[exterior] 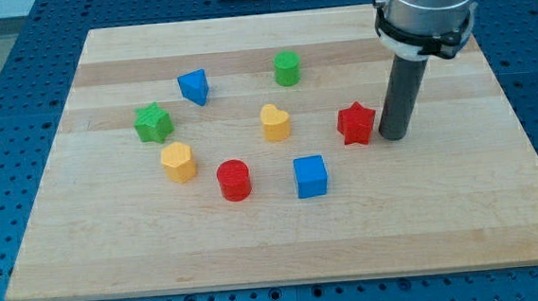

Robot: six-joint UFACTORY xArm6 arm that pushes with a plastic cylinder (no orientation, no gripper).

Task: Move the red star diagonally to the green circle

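The red star (355,123) lies right of the board's middle. The green circle (287,68), a short green cylinder, stands up and to the left of it, toward the view's top. My tip (393,136) rests on the board just to the right of the red star, very close to it or touching it. The dark rod rises from the tip to the grey arm at the view's top right.
On the wooden board (445,224) also lie a blue triangle (193,86), a green star (153,122), a yellow heart (275,123), a yellow hexagon (178,162), a red cylinder (235,179) and a blue cube (311,176). The yellow heart lies left of the red star.
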